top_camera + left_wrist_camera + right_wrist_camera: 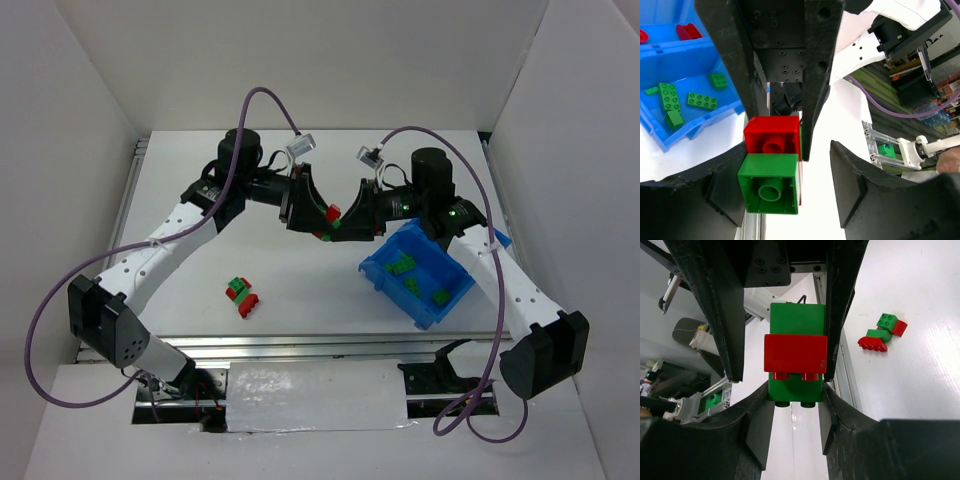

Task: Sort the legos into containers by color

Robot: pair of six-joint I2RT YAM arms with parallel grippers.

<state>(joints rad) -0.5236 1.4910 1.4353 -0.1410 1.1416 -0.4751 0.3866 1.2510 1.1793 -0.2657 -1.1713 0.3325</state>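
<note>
Looking down from the top camera, we find the left gripper [312, 210] and the right gripper [347, 217] meeting in mid-air over the table [300, 265]. A joined red-and-green lego block [328, 217] sits between them. The blue bin [378, 272] lies under the right arm, and the loose legos [243, 296] lie well apart to the left. We judge that a hard tug here could pop one brick free and drop it outside the bin.

From the left wrist, we see the left claw standing wide. One finger [715, 195] touches the green brick [769, 184] and the other [860, 190] stands clear, so a pull may simply slide off. The plastic is hard and glossy, and both the green and the red brick [771, 142] show square hollow undersides with round tubes. The bin keeps flat studded green pieces [702, 101] and red pieces [688, 31] in separate compartments.

From the right wrist, we see the right claw pinching the green brick on both flanks, with the smooth red brick across its face.
</note>
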